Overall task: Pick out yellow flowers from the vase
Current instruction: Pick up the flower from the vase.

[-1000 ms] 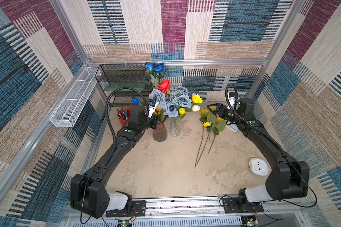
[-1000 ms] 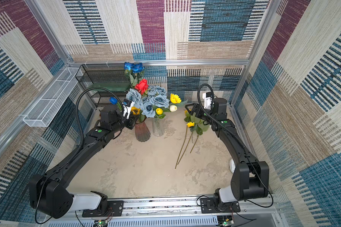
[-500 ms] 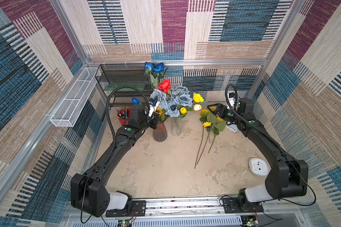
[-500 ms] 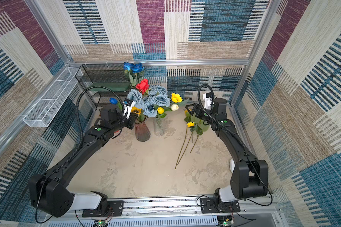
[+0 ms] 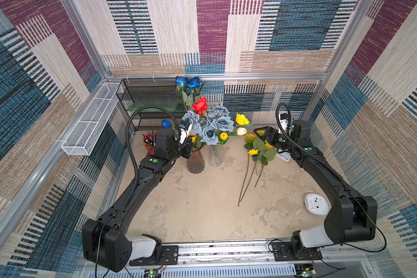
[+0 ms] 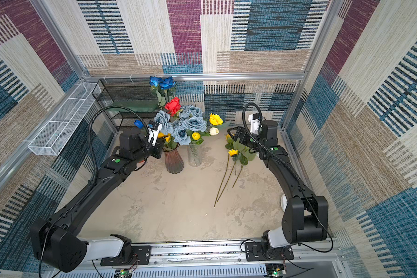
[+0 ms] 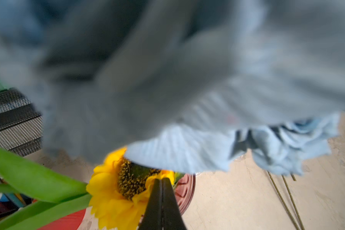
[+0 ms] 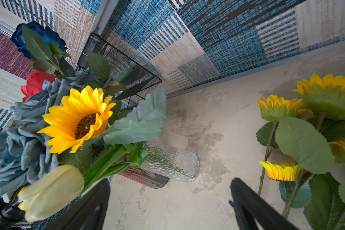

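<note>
Left gripper (image 7: 162, 182) has just closed, fingers together at the petals of the yellow dark-centred fabric sunflower (image 7: 116, 189) in the ribbed brown glass vase (image 5: 195, 161). Head is judged light and floppy; the stiffer stem is preferred. Right of the vase, right gripper (image 8: 170, 181) is held with fingers apart, empty.

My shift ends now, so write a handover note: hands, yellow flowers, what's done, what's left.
Left hand: shut at the low sunflower in the brown vase; real grip unclear.
Right hand: open, empty.
Done: picked sunflowers lie on the table near the right hand.
Left: the low sunflower, tall sunflower and yellow bud among the grey-blue roses.
</note>
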